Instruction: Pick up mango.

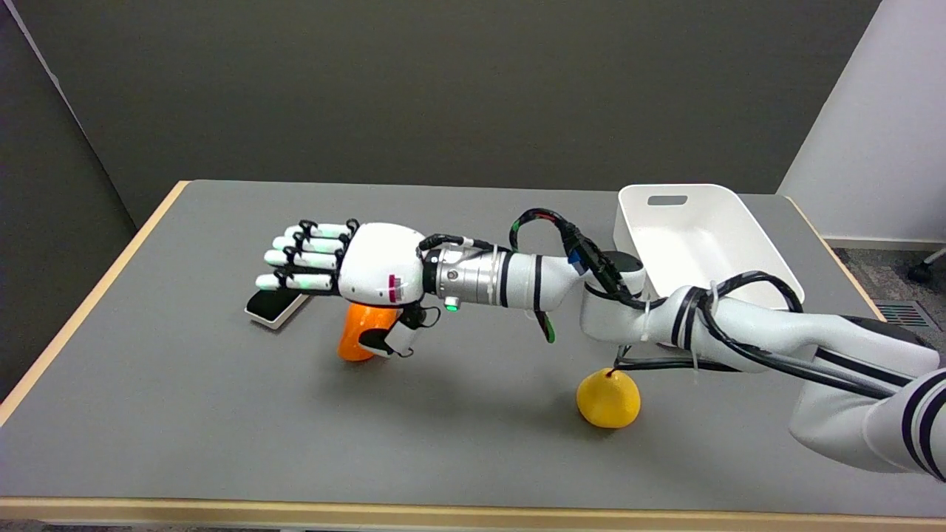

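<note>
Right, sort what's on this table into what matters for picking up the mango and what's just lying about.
For the job:
orange mango
right hand, fingers straight, over the mango, not gripping it

Lying about:
yellow fruit
white bin
flat black-and-white device

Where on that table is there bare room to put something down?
Bare patches: the whole near strip of the table, and the far left corner. Crowded: under the robot hand, where the orange fruit and a flat device lie, and around the white bin and yellow fruit.
</note>
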